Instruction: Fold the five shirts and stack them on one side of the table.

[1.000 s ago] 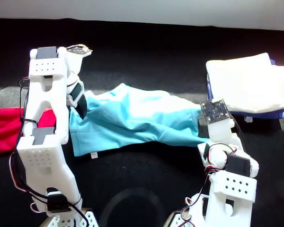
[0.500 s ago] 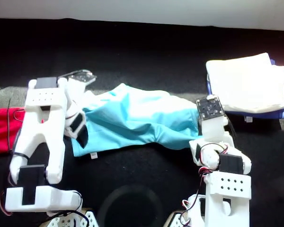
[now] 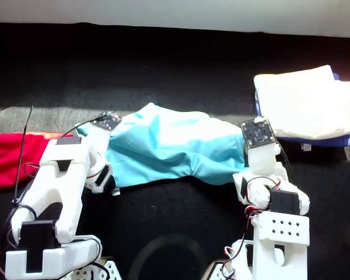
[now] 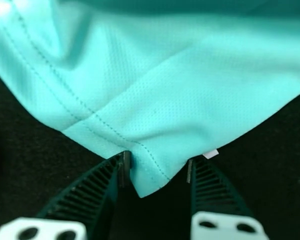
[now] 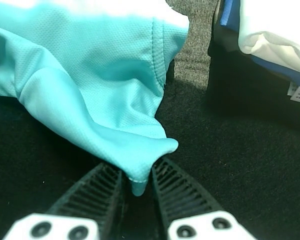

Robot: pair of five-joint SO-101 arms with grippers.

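black table (image 3: 163, 70) carries everything. one teal shirt (image 3: 169, 146) lies crumpled across the middle, between two arms, its left end tucked under one of them. at the right edge sits one stack (image 3: 303, 108), white on top and blue beneath; how many shirts it holds i cannot count. one red shirt (image 3: 11, 157) is cut off by the left border. close up, the left gripper (image 4: 156, 170) has its jaws apart, the teal shirt's stitched corner lying between them and a small white tag (image 4: 210, 153) just beside. the right gripper (image 5: 136, 181) is pinched tight on a fold at the shirt's other end, near the stack.
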